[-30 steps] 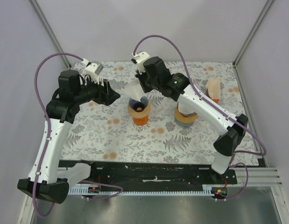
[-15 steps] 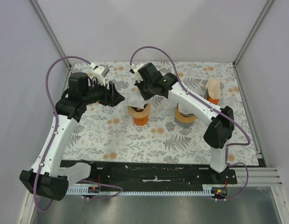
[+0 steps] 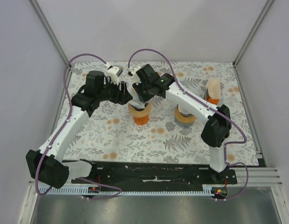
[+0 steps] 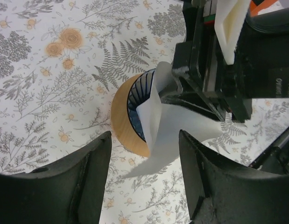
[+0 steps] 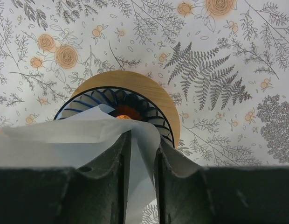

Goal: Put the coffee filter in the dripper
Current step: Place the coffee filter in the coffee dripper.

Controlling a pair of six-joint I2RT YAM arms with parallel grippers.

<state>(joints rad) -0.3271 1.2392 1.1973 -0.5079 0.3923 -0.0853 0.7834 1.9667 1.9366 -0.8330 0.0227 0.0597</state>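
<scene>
The dripper (image 3: pixel 145 111), with a wooden rim and a blue ribbed inside, stands on an orange base at the table's middle. In the right wrist view the white coffee filter (image 5: pixel 74 135) lies partly inside the dripper (image 5: pixel 135 81), one flap hanging out over the near rim. My right gripper (image 5: pixel 142 137) hovers right over it, jaws a little apart, with the paper draped loosely between them. My left gripper (image 4: pixel 144 140) is open wide just left of the dripper (image 4: pixel 122 116). The filter's free corner (image 4: pixel 168 130) hangs in front of its fingers, touching neither. In the top view both grippers (image 3: pixel 127 97) (image 3: pixel 141 99) meet above the dripper.
A second tan and grey ring-shaped stack (image 3: pixel 185 115) stands right of the dripper. An orange and tan holder (image 3: pixel 213 90) sits at the back right. The floral cloth (image 3: pixel 135 140) covers the table, and grey walls enclose it on three sides.
The left arm swung right, bringing its gripper up to the dripper. The right gripper lowered the filter into the dripper, and its jaws went from shut to slightly apart.
</scene>
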